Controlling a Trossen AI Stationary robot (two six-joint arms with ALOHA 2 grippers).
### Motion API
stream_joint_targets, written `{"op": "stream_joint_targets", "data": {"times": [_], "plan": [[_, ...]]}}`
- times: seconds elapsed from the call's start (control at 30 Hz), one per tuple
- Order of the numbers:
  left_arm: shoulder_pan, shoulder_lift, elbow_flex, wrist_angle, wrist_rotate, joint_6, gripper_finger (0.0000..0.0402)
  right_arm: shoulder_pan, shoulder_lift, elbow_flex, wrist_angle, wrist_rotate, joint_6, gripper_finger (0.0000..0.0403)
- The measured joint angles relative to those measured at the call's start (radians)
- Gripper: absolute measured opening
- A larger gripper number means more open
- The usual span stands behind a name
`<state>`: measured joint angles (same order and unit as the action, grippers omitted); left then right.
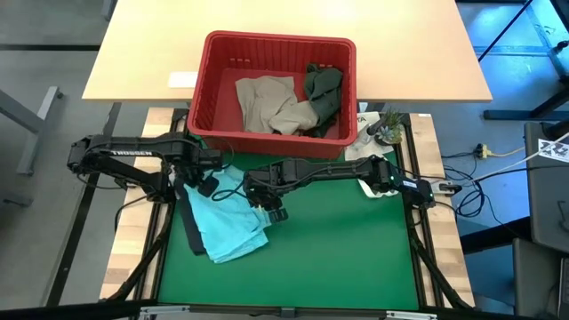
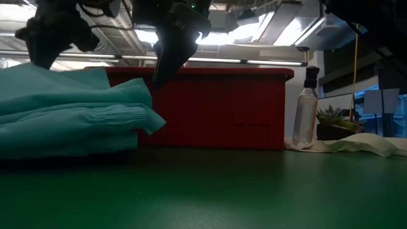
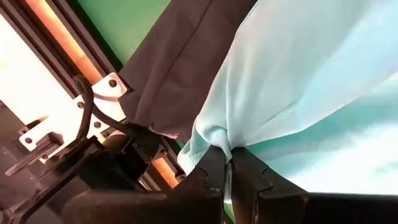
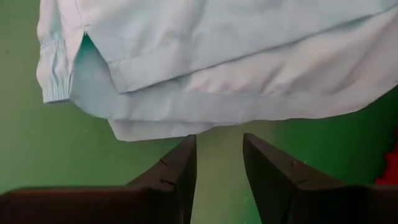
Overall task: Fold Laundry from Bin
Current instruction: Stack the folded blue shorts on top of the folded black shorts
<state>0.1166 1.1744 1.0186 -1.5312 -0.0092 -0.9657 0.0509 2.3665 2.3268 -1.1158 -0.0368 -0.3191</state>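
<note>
Where writing can be read at all, it is the white word TROSSEN on the left arm, seen from above; a white card or label on the tan tabletop beside the bin is too small to read.

The left gripper has its two dark fingers pressed together on a bunched fold of the light teal garment, at the cloth's edge nearest the red bin — the wrist view shows the fabric pinched between the tips. A black garment lies under the teal one along its left side, close to the green mat's left border and the table frame.

The right gripper sits just off the teal garment's right edge, its fingers apart with bare green mat between them, holding nothing; the hem and a gathered cuff lie just ahead of the tips.

Inside the bin rest a beige-tan garment and a dark olive green garment, the olive one against the right wall.

Open room — the mat's whole near and right part is bare. At the mat's far right corner stand a clear spray bottle, a small potted plant and a white cloth.
</note>
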Motion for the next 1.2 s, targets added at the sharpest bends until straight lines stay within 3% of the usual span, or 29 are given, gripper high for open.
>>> {"op": "stream_joint_targets", "data": {"times": [0.83,1.1,1.2], "plan": [[0.014,-0.010,0.142,-0.036,-0.087,0.033,0.0000,0.000,0.000,0.000,0.017,0.000,-0.001,0.0131],[0.084,-0.080,0.143,-0.040,-0.085,0.058,0.0000,0.000,0.000,0.000,0.015,0.000,-0.001,0.0131],[0.110,-0.101,0.143,-0.043,-0.033,0.055,0.0000,0.000,0.000,0.000,0.015,0.000,-0.001,0.0131]]}}
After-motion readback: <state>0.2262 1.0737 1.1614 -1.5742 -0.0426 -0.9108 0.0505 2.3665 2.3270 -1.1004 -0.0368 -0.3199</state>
